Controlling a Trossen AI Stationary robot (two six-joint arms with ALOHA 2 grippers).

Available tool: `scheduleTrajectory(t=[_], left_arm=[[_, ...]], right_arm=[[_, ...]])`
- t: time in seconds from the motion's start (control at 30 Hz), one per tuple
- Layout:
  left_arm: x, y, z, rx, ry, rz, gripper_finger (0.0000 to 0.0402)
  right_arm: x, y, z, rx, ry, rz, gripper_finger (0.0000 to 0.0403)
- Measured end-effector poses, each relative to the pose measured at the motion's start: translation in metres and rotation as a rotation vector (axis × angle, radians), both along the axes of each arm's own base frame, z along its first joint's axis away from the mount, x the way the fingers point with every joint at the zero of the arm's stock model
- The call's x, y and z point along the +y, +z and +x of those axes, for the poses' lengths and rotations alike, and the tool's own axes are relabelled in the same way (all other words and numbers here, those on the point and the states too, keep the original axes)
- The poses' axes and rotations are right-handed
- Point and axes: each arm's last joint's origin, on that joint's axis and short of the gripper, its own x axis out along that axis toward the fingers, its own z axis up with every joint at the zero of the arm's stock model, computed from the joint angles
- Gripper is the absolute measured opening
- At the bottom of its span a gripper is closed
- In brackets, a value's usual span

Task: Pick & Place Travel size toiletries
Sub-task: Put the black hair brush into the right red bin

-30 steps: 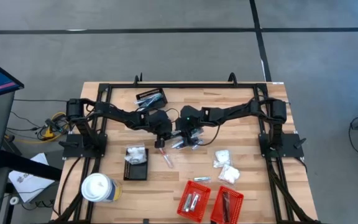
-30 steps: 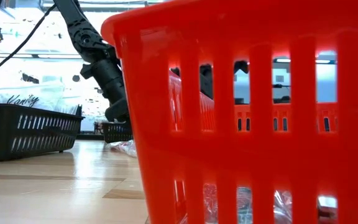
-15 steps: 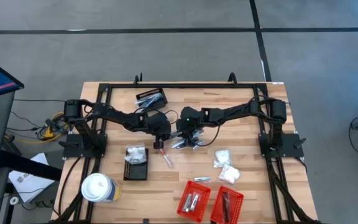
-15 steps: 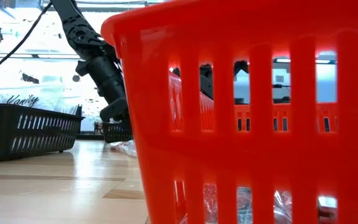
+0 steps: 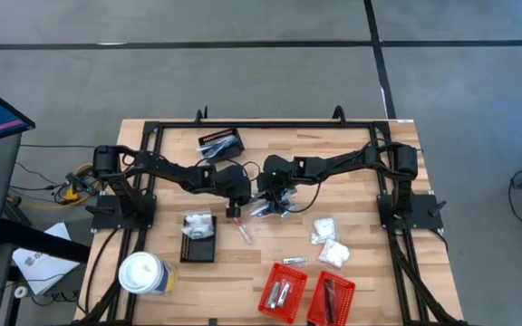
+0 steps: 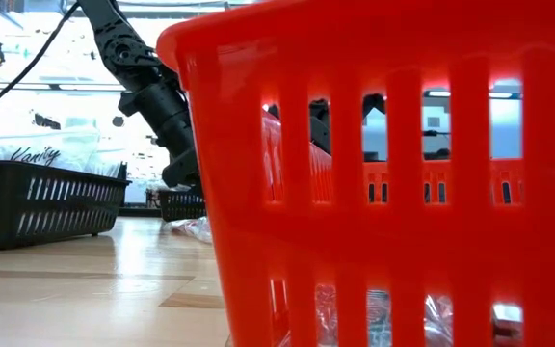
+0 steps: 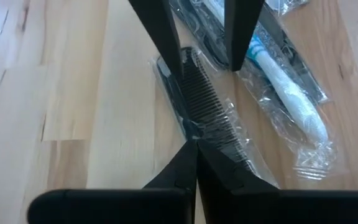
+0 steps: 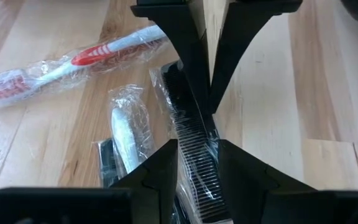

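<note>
A black comb in a clear wrapper [image 7: 205,107] lies mid-table between my two grippers. My left gripper [image 7: 196,145] is shut on it, and my right gripper [image 8: 197,163] has a finger on either side of it. In the high view the two meet at the table's middle, left gripper [image 5: 246,199] and right gripper [image 5: 266,201]. Beside the comb a wrapped white and blue toothbrush [image 7: 286,90] lies flat on the wood. A wrapped red and white toothbrush [image 8: 73,59] lies flat a little farther off. My left gripper pinches the wrapped comb between its two fingertips, at the comb's long edge about mid-length [image 8: 209,113]. The fingers slant down from the table's left. Whether the comb is clear of the wood I cannot tell. My right gripper holds the comb across its width [image 8: 196,149], toward one end, one finger on each long side. Its fingers slant down from the table's right, opposite the left gripper.
A black basket [image 5: 198,249] with white packets stands near left, and another black basket [image 5: 220,142] at the far side. A white lidded cup [image 5: 143,273] is at the near left. Two red baskets [image 5: 282,292] [image 5: 331,299] and white packets [image 5: 332,244] are at the near right.
My left gripper has drawn back a little toward the table's left and risen slightly, staying shut. My right gripper has kept still.
</note>
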Motion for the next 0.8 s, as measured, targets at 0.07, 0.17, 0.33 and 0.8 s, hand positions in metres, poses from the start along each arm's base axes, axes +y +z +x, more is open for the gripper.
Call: scheduleTrajectory(t=[0.07, 0.17, 0.33, 0.8], left_arm=[[0.0, 0.0, 0.0, 0.0, -0.009, -0.013, 0.0002], [0.001, -0.003, 0.0, 0.017, -0.007, -0.02, 0.0002], [0.005, -0.005, -0.001, 0.029, 0.013, -0.014, 0.0002], [0.021, -0.019, -0.008, 0.049, 0.055, -0.072, 0.0002]], right_arm=[[0.0, 0.0, 0.0, 0.0, 0.0, 0.0, 0.0108], [0.0, 0.0, 0.0, 0.0, 0.001, 0.0, 0.0108], [0.001, 0.0, 0.0, 0.004, 0.002, 0.001, 0.0108], [0.003, 0.0, 0.0, -0.003, 0.019, -0.01, 0.0108]])
